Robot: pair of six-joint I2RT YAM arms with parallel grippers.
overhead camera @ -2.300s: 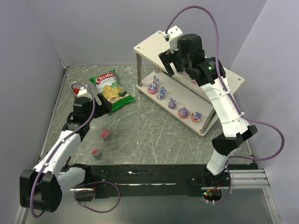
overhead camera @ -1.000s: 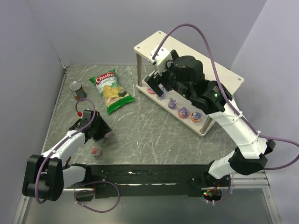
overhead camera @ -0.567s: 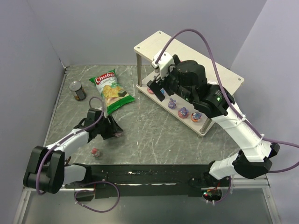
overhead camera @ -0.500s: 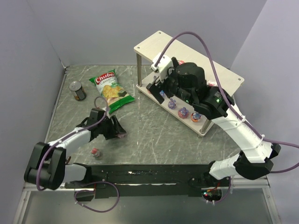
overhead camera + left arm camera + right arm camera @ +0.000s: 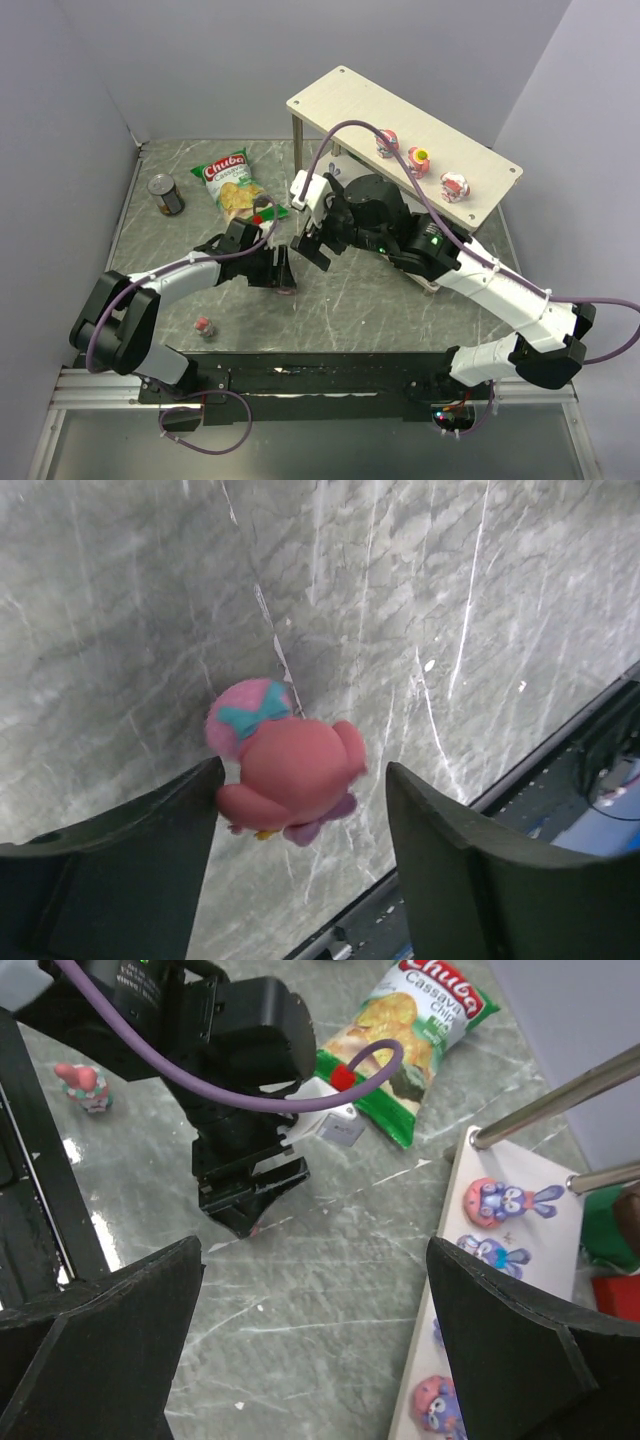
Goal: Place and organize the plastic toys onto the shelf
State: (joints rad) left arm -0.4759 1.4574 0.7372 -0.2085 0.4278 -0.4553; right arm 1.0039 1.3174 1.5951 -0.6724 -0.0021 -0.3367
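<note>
Straddling the rounded pink teal-bowed plastic toy [image 5: 290,770] on the grey table [image 5: 360,300], the left gripper [image 5: 302,780] is standing unclenched, one finger [image 5: 150,860] touching it. The right gripper [image 5: 312,1260] is hovering, spread wide, between it and the pale wooden two-tier shelf [image 5: 340,100], a green chip bag [image 5: 238,190] behind.

White arm shells [image 5: 500,292], black joints [image 5: 375,205], purple cables [image 5: 250,1108], dark wedge fingers [image 5: 450,870]
</note>
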